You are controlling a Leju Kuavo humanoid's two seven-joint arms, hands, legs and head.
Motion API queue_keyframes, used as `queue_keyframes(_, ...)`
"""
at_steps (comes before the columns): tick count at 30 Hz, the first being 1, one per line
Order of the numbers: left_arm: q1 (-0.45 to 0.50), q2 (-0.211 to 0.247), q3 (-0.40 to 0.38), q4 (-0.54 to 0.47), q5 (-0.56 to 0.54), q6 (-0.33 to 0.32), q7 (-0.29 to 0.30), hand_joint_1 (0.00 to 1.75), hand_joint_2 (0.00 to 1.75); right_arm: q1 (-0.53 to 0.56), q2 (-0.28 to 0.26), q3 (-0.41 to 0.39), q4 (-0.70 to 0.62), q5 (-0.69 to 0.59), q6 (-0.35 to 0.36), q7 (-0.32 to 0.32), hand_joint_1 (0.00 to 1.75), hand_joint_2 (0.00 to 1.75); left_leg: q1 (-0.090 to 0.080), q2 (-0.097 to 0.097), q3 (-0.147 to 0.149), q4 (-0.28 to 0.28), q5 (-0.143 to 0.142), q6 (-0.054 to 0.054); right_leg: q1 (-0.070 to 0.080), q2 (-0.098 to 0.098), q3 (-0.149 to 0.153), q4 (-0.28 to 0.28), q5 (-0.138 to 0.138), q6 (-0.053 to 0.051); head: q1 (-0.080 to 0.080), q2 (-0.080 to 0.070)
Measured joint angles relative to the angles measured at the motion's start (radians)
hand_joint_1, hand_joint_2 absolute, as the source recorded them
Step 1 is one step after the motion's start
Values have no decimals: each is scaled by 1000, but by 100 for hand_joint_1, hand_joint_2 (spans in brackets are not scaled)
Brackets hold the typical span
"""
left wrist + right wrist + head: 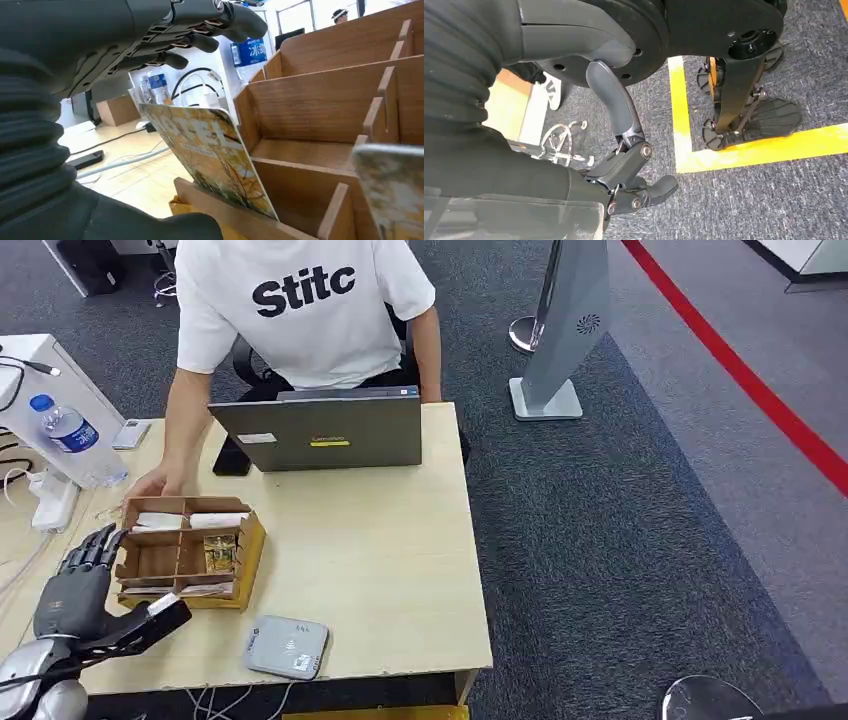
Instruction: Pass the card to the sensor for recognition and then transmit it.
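At the table's near left corner, the left hand (85, 585) sits just beside the wooden box (185, 552), on the robot's side of it. The left wrist view shows a card (210, 155) standing tilted at the box's outer wall, with the thumb below it and the fingers (195, 42) spread above. Whether the thumb and a finger already pinch the card cannot be settled from these views; it appears that the grasp is forming, not completed. The head view shows a pale edge, possibly the card, at the thumb.

The sensor (288, 647), a flat grey pad, lies on the table near the front edge, to the right of the box and apart from the hand. Nothing rests on it.

The right hand (634, 185) hangs beside the robot's body above the carpet, fingers curled in, holding nothing.

A person (300, 310) sits behind a laptop (320, 430) at the far side, one hand at the box's far corner.

Status, as a judgement:
1. Card pick-up: in progress.
2. Presentation to the sensor: not yet done.
3. Handover: not yet done.
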Motion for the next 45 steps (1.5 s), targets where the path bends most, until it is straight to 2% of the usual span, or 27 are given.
queue_keyframes(1,0,0,-2,2,0,0,0,175,175,0,0,0,0,0,0,0,0,175,0,0,0,0,0,0,0,0,0,0,0,0,0,0)
queue_keyframes(16,7,-4,-12,11,1,1,0,175,175,0,0,-1,0,0,1,-1,0,175,0,0,0,0,0,0,0,0,0,0,0,0,0,0)
queue_keyframes(24,25,7,-13,-54,36,11,-8,175,175,0,0,-8,0,2,2,-1,0,175,0,0,0,0,0,0,0,0,0,0,0,0,0,0)
queue_keyframes(29,25,8,-13,-60,38,11,-8,175,175,0,0,-8,0,2,2,-1,0,175,0,0,0,0,0,0,0,0,0,0,0,0,0,0)
queue_keyframes(31,16,60,-12,-179,63,8,-9,175,175,0,0,-18,0,5,3,-2,0,175,0,0,0,0,0,0,0,0,0,0,0,0,0,0)
queue_keyframes(32,10,71,-12,-202,69,5,-9,175,175,0,0,-20,0,8,4,-2,0,175,1,0,0,0,0,0,0,0,0,0,0,0,0,0)
queue_keyframes(36,-40,110,-12,-255,85,-24,-8,175,175,0,0,-25,0,21,6,-2,0,175,1,-1,0,0,1,0,1,0,0,0,0,0,0,0)
queue_keyframes(40,-141,142,-13,-249,95,-70,0,175,175,0,0,-25,0,39,13,-2,0,175,1,-1,0,0,2,0,1,0,0,0,1,0,0,0)
queue_keyframes(43,-262,146,-31,-167,91,-96,13,175,175,-3,0,-25,0,58,19,-2,0,175,1,-2,0,0,3,0,1,-1,0,0,2,0,0,0)
queue_keyframes(45,-369,142,-59,-59,74,-101,20,175,175,-6,0,-25,0,74,25,-2,0,175,1,-2,-1,1,4,-1,1,-1,-1,0,4,-1,1,0)
